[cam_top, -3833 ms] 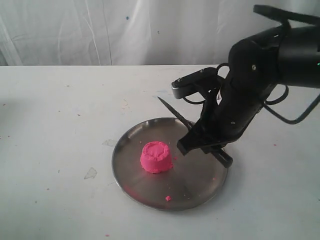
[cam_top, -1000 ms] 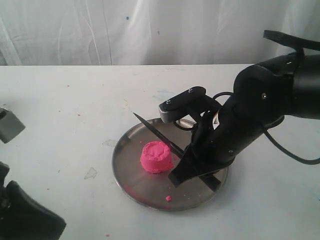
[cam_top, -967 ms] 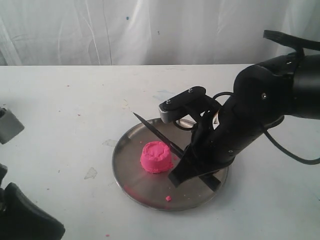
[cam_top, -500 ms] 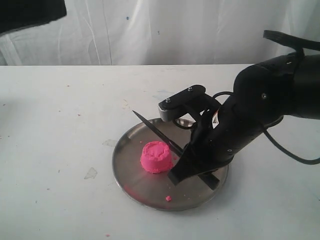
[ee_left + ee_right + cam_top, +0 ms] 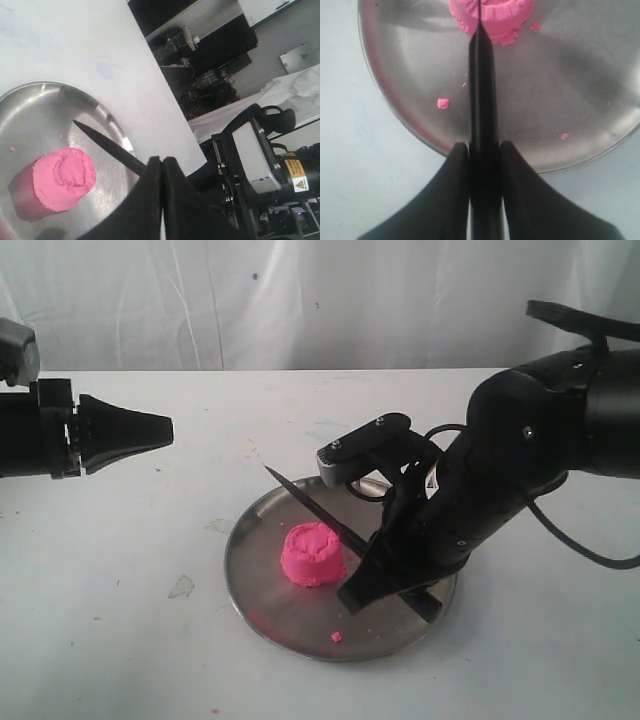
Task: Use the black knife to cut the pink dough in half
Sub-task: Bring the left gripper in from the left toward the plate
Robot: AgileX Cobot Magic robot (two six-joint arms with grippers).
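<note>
My left tool point(image 5: 158, 426), fingers together, has swung in over the desk point(image 5: 120, 570); the right tool point(image 5: 484, 148) stays clamped on the black knife point(image 5: 310, 505), poised at the uncut pink dough point(image 5: 313, 553).

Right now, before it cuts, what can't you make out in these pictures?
- Right wrist view: the top edge cuts off the tip of the black knife and most of the pink dough, so blade contact is unclear.
- Exterior view: the right arm hides the knife's middle and part of the steel plate.
- Left wrist view: the left fingers cover the knife's handle.
- Exterior view: the left edge cuts off the left arm.
</note>
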